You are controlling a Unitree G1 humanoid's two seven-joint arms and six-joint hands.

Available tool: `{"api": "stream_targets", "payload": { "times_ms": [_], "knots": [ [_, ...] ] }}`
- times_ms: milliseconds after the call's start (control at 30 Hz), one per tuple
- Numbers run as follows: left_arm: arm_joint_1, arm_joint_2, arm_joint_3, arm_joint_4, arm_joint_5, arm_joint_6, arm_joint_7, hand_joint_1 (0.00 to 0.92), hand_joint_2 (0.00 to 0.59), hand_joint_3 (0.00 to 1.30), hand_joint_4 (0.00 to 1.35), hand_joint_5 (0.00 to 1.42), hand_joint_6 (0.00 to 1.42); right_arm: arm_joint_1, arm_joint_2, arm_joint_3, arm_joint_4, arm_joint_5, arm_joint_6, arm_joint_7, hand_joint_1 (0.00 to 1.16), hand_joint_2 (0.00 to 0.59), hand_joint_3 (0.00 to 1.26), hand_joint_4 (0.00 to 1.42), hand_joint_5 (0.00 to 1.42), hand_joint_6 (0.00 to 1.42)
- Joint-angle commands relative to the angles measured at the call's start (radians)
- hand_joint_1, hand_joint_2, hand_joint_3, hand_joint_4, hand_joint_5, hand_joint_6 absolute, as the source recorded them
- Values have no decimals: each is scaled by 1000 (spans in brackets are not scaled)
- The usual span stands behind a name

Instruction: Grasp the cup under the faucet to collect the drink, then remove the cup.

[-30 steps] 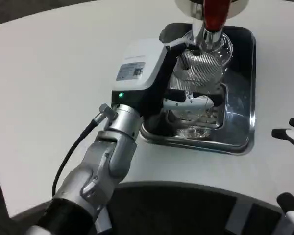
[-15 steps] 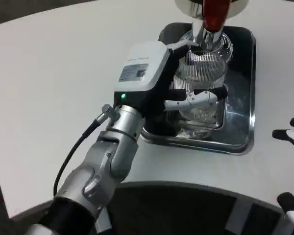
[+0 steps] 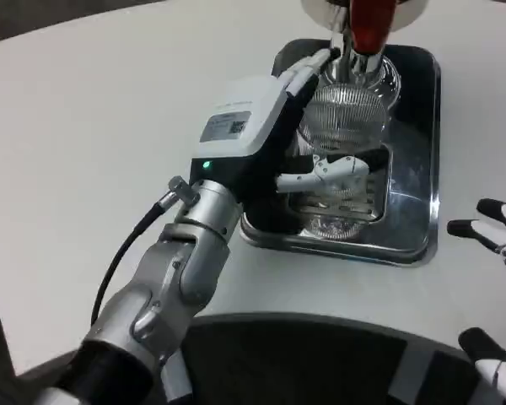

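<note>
Nearest the camera, a dark rounded part of the robot's body (image 3: 320, 363) fills the bottom edge. To the right of the shiny rectangular metal drip tray (image 3: 409, 245), near the picture's right edge, the right hand (image 3: 497, 240) hangs over the white table (image 3: 84, 143); its white and black fingers are spread apart and hold nothing.

The left silver forearm (image 3: 164, 295) rises from the lower left toward the tray, with a thin black cable (image 3: 122, 261) looping along its outer side. At the tray's left edge sits the left hand (image 3: 249, 126), its white back bearing a small printed label and a green light glowing just below it. Its fingers (image 3: 329, 173) spread around the clear ribbed glass cup (image 3: 346, 126), one white finger crossing the front of the glass and another reaching up along its far left side, as the hand opens to release the cup.

The cup stands inside the tray, over the slotted grate (image 3: 341, 211), tilted a little. Directly above the cup's mouth, at the tray's far side, hangs the chrome faucet with its red handle (image 3: 367, 25).
</note>
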Motion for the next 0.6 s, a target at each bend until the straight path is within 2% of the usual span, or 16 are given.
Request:
{"api": "stream_targets", "payload": {
  "times_ms": [33,200,400,600],
  "knots": [
    [25,17,9,-31,-29,-21,-17,103,64,0,0,147,491,9,-7,-3,-17,5,2,-6,368,446,128,12,0,0],
    [35,21,15,-59,-47,-26,-12,48,50,0,0,121,474,9,-7,-3,-17,7,2,-8,368,446,132,12,0,0],
    [53,36,24,-102,-54,-30,-14,27,41,0,0,120,463,7,-6,8,-17,4,3,-7,368,446,133,12,0,0],
    [109,72,59,-188,-68,-32,-27,23,40,0,0,136,471,-2,-5,35,-17,-12,3,-7,368,446,133,12,0,0]
  ]
}}
